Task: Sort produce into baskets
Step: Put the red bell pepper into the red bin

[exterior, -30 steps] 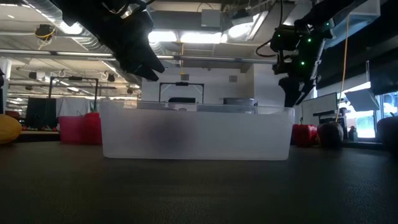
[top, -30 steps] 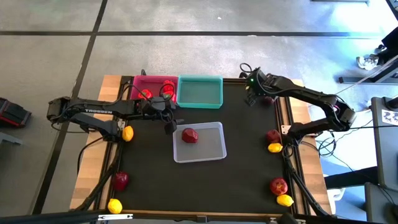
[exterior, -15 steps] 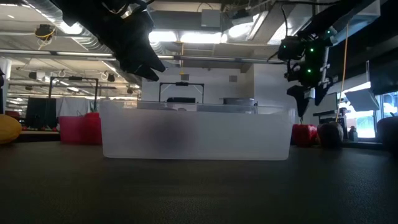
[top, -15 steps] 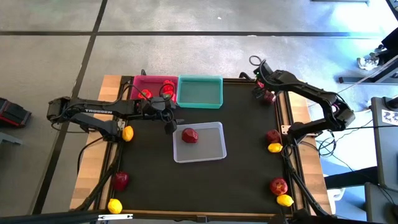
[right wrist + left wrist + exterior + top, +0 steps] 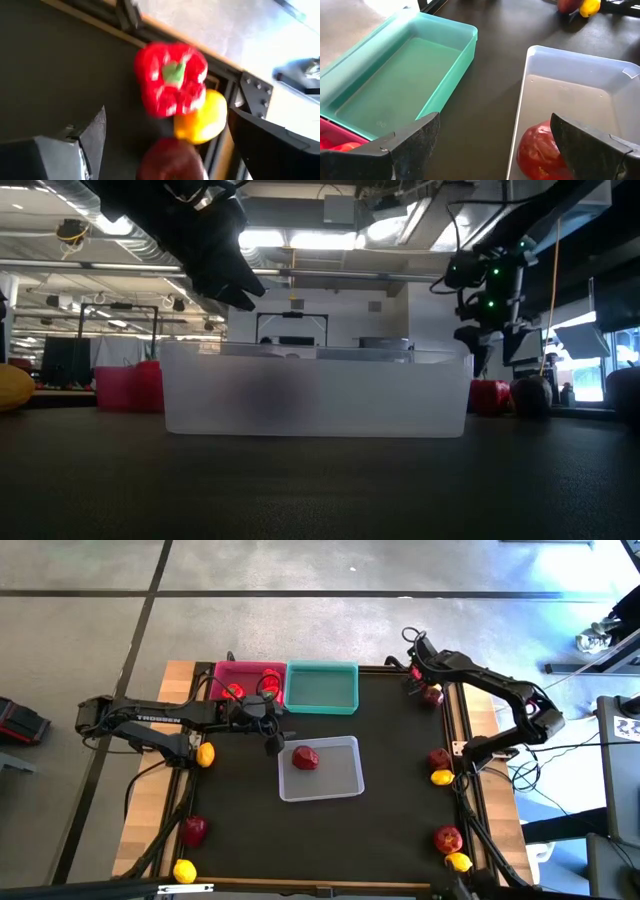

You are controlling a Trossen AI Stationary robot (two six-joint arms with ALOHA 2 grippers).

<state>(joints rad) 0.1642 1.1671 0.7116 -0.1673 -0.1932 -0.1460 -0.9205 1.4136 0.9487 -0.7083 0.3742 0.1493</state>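
While right gripper (image 5: pixel 165 150) gapes empty, red pepper (image 5: pixel 171 78) lies just ahead.

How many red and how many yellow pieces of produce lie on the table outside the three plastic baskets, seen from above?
Red pieces of produce: 5
Yellow pieces: 5
Total: 10
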